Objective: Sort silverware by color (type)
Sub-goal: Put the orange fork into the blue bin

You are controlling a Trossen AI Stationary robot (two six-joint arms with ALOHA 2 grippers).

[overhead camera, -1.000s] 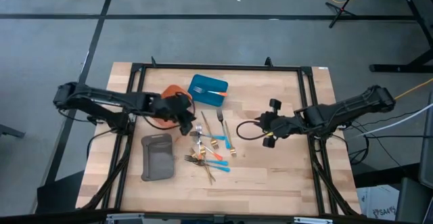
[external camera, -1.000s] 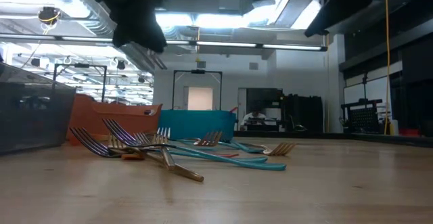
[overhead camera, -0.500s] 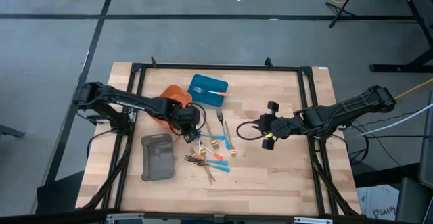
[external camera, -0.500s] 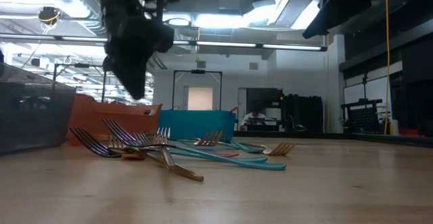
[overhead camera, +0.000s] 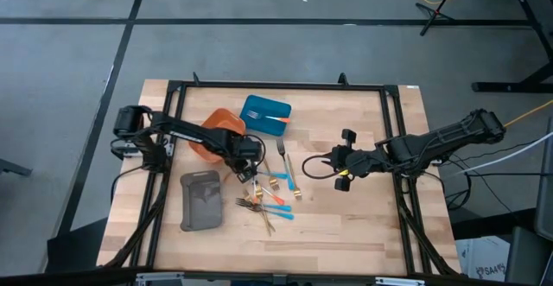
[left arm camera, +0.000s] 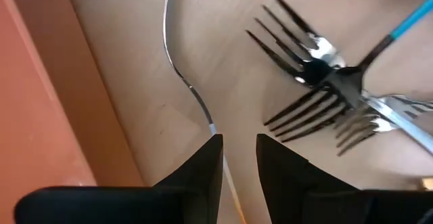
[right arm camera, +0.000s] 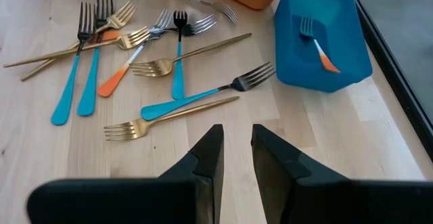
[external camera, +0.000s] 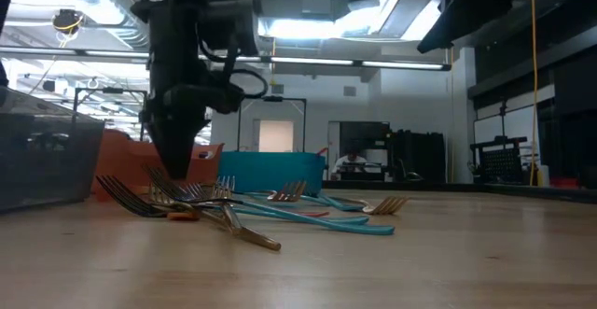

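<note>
Several forks with blue, orange and gold handles lie in a loose pile [overhead camera: 270,193] on the wooden table, also shown in the right wrist view [right arm camera: 135,61]. My left gripper [overhead camera: 249,168] is down at the table at the pile's far left end, next to the orange tray [overhead camera: 214,129]. It is narrowly open [left arm camera: 237,143], one finger on each side of the handle of a silver-necked fork [left arm camera: 186,82] that rests on its narrow edge. I cannot tell whether it touches the fork. My right gripper [overhead camera: 337,167] hangs narrowly open [right arm camera: 233,136] and empty to the right of the pile.
A blue tray [overhead camera: 276,123] at the far middle holds one orange-handled fork [right arm camera: 314,45]. A grey tray [overhead camera: 200,201] lies near the left of the pile. The orange tray's wall [left arm camera: 40,95] stands close beside my left fingers. There is bare wood at the near right.
My left gripper has moved from above the orange tray slightly toward the table's near edge. It has come down to the table at the pile's far left end. The forks have stayed where they were.
</note>
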